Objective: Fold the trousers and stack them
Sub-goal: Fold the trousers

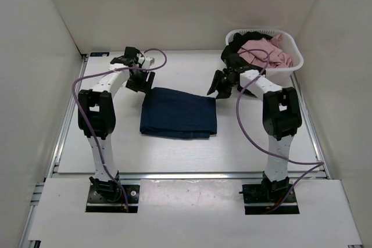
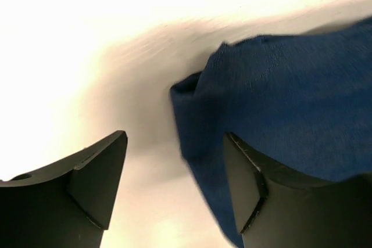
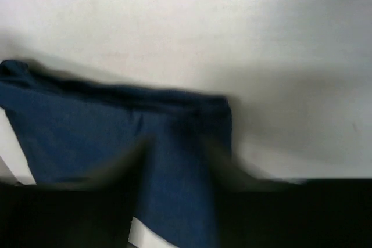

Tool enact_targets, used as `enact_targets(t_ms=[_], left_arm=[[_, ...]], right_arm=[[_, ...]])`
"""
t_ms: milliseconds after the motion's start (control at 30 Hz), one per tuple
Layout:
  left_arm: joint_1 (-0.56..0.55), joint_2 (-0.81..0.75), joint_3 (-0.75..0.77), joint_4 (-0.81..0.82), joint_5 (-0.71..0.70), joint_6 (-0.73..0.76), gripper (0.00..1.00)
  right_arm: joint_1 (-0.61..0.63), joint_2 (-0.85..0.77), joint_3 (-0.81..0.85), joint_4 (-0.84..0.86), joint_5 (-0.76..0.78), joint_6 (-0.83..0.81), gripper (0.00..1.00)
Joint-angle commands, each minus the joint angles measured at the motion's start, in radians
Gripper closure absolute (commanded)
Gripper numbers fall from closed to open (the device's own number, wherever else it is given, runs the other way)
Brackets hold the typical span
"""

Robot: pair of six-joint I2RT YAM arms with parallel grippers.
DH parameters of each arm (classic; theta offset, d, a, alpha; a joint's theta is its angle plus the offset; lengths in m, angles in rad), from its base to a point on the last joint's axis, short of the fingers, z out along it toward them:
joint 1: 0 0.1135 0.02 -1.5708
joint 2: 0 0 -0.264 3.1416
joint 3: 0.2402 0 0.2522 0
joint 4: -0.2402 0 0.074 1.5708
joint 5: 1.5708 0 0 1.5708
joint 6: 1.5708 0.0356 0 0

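Bench (image 1: 116, 149) surface comes first: it is white and looks slick, so a folded garment nudged sideways could slide or skew rather than stay put. The laundry basket (image 1: 292, 69) sits at the upper right of the top view, holding pink cloth (image 1: 264, 53) and black cloth (image 1: 235, 51), which I judge to be the black trousers. Dragging that cloth out could catch the pink piece and bring it along, or tip the light basket. The navy trousers (image 1: 178, 113) lie at the centre of the bench as a flat folded rectangle between the two arms. An arm passing low could snag an edge and open the fold, spoiling the base of the stack. The left fingers (image 2: 96, 169) stand wide apart with nothing between them, one just beside the upper-left corner of the fold. The right fingers (image 3: 302, 219), near its upper-right corner, look parted and seem to grip nothing, though that view is smeared. Only the top view shows the basket, both arms and the whole outline of the fold. The left wrist view adds what the top view cannot: an under-layer poking out past the top layer at the corner, an uneven edge a finger could hook. The right wrist view shows one edge of the cloth lying on the bench.
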Motion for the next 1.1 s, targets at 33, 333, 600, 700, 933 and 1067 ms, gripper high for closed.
enact_targets(t_ms=[33,333,600,700,933,1067], left_arm=[[0.025,-0.213,0.044,-0.061,-0.049,0.023,0.15],[0.277,-0.633,-0.277,-0.161,-0.322,0.076,0.0],[0.509,-0.997,-0.616,-0.221,-0.274,0.114,0.0],[0.509,-1.022,-0.64,-0.255,-0.262,0.093,0.0],[0.519,-1.069,-0.605,-0.325,-0.253,0.074,0.0],[0.519,-1.107,-0.614,-0.325,-0.263,0.074,0.0]], right_arm=[[-0.009,-0.187,0.1,-0.163,0.059,-0.111,0.34],[-0.138,-0.475,-0.002,-0.605,0.181,-0.234,0.01],[-0.353,-0.831,-0.218,-0.61,0.183,-0.287,0.01],[-0.364,-0.856,-0.229,-0.601,0.128,-0.298,0.01],[-0.364,-0.892,-0.242,-0.613,0.142,-0.31,0.01],[-0.364,-0.917,-0.271,-0.613,0.152,-0.321,0.01]])
